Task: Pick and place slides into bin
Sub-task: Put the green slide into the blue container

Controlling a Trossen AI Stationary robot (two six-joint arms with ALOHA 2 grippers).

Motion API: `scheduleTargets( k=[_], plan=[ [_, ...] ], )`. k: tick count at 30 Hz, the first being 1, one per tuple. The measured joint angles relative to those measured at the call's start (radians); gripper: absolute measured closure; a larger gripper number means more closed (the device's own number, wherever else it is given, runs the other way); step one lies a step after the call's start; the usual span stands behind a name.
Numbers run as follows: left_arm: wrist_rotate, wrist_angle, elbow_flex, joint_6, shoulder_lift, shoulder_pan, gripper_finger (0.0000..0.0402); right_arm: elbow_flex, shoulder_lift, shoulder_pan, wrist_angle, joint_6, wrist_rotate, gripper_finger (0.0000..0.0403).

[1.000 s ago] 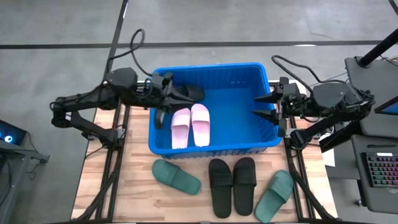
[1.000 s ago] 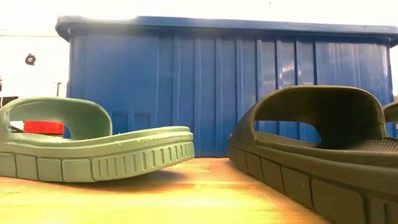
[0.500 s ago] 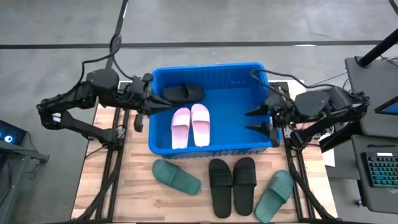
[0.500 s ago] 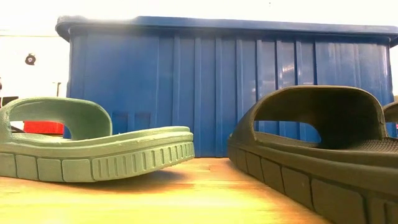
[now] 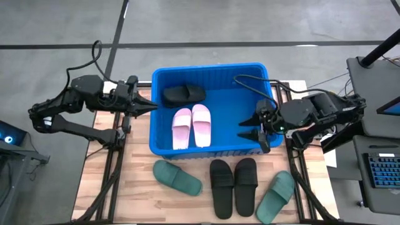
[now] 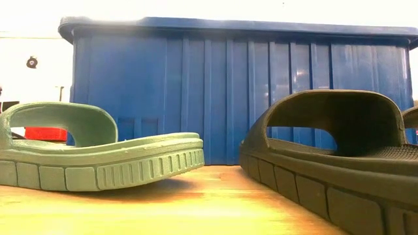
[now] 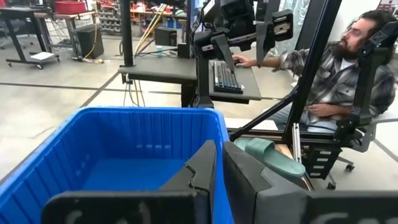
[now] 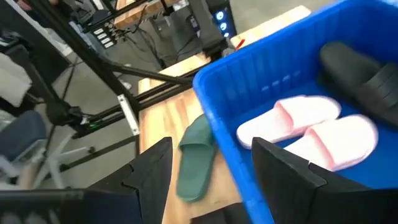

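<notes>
The blue bin (image 5: 240, 94) stands at the table's far middle. In it a black slide (image 5: 184, 94) lies at the far left, and the pale pink pair (image 5: 192, 125) lies side by side on the floor. On the wood before the bin lie a green slide (image 5: 177, 177), a black pair (image 5: 233, 185) and a second green slide (image 5: 275, 196). My left gripper (image 5: 154, 107) is shut, with nothing in it, at the bin's left rim (image 7: 214, 118). My right gripper (image 5: 244, 128) hangs open over the bin's near right part, and the pink pair (image 8: 311, 130) shows beyond its fingers.
A person (image 7: 336, 81) sits at a desk with a keyboard (image 5: 381, 170) beyond the table's right edge. Bare wood (image 5: 134, 181) lies left of the green slide. In the low view a green slide (image 6: 98, 156) and a black slide (image 6: 333, 150) lie before the bin wall (image 6: 215, 91).
My left gripper has drawn back out of the bin toward the table's left edge, still shut, and the black slide lies in the bin's far left. My right gripper has come from the bin's right rim inward and nearer, rolling as it went, fingers still open.
</notes>
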State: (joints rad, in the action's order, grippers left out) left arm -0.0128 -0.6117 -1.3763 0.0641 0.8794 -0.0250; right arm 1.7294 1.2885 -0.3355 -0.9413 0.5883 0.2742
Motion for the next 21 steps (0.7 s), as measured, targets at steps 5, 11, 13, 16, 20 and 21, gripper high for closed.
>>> scheduleTargets(
  k=[5,11,13,16,20,21],
  plan=[
    [0.0,-0.002,0.033,0.006,-0.038,0.0,0.0389,0.0,0.022,0.0,-0.001,0.085,-0.112,0.0193],
    [0.06,0.001,0.07,-0.025,-0.068,0.0,0.0388,0.0,0.1,-0.036,-0.017,0.259,-0.42,0.0193],
    [0.075,-0.008,0.076,-0.025,-0.071,0.0,0.0388,0.0,0.132,-0.057,-0.036,0.306,-0.457,0.0193],
    [0.075,-0.031,0.078,-0.021,-0.071,0.0,0.0388,0.0,0.175,-0.088,-0.085,0.397,-0.458,0.0193],
    [0.074,-0.048,0.095,-0.022,-0.072,0.0,0.0388,0.0,0.23,-0.132,-0.214,0.533,-0.457,0.0193],
    [0.074,-0.053,0.102,-0.022,-0.074,0.0,0.0388,0.0,0.242,-0.142,-0.258,0.57,-0.458,0.0193]
  ],
)
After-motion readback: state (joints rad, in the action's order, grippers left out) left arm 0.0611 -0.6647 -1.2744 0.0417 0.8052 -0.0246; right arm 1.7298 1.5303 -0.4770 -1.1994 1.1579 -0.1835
